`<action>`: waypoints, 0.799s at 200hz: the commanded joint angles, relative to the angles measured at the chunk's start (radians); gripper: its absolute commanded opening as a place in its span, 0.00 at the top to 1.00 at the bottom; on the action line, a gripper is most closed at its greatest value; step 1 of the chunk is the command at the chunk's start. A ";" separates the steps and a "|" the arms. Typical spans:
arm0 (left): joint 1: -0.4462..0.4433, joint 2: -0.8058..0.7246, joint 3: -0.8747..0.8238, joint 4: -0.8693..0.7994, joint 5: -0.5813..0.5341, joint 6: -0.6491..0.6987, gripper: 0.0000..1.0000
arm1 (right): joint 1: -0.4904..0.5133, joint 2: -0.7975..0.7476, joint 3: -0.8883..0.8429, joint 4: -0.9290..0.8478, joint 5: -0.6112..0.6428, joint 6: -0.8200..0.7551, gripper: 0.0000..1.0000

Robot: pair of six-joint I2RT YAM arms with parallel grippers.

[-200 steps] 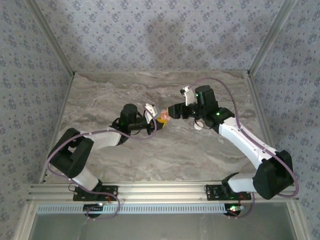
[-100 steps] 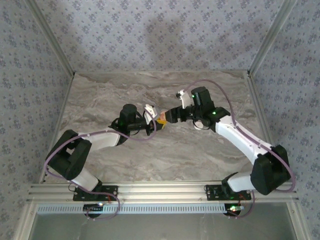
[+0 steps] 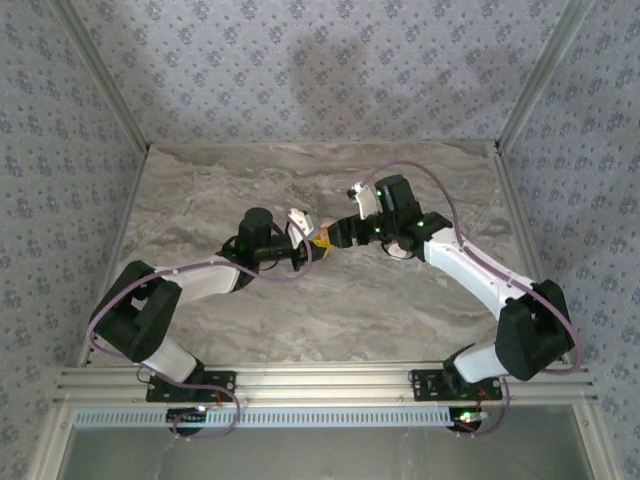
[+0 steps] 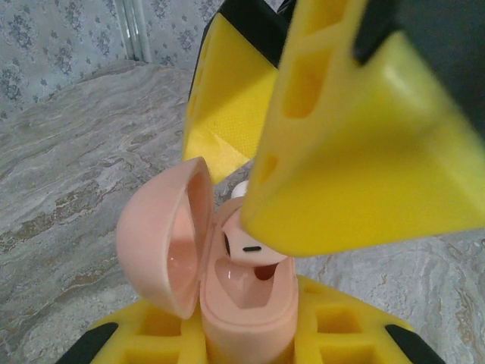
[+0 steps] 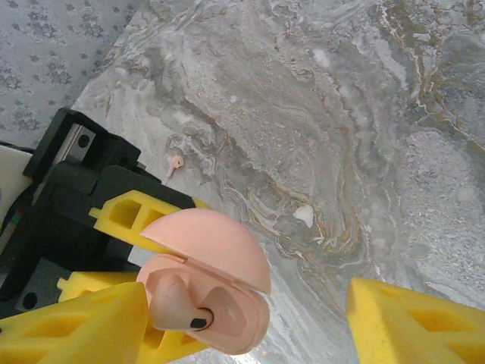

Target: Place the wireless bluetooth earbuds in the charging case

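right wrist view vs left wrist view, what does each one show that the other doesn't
Right wrist: a tiny stemmed piece loose on the table. Left wrist: the lid's hollow inside and a metal frame post. Both: the open pink case gripped in the left claw's yellow fingers, one earbud in it, and the right claw's fingers spread open beside it.

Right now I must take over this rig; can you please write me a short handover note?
The left gripper is shut on the open pink charging case.
The right gripper is open, one yellow finger right by the earbud.
Done: one pink earbud sits in a case slot; I cannot tell if it is fully seated.
Left: the other slot is empty, so one more earbud must go in.
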 commanded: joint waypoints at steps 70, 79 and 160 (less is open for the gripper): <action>-0.007 -0.067 -0.001 -0.018 0.036 0.026 0.95 | -0.005 0.022 0.047 -0.046 0.077 0.073 0.34; -0.007 -0.069 -0.001 -0.021 0.035 0.025 0.95 | -0.005 0.021 0.049 -0.047 0.078 0.075 0.35; -0.008 -0.085 -0.006 -0.036 0.010 0.034 0.96 | -0.009 -0.006 0.046 -0.081 0.104 0.092 0.37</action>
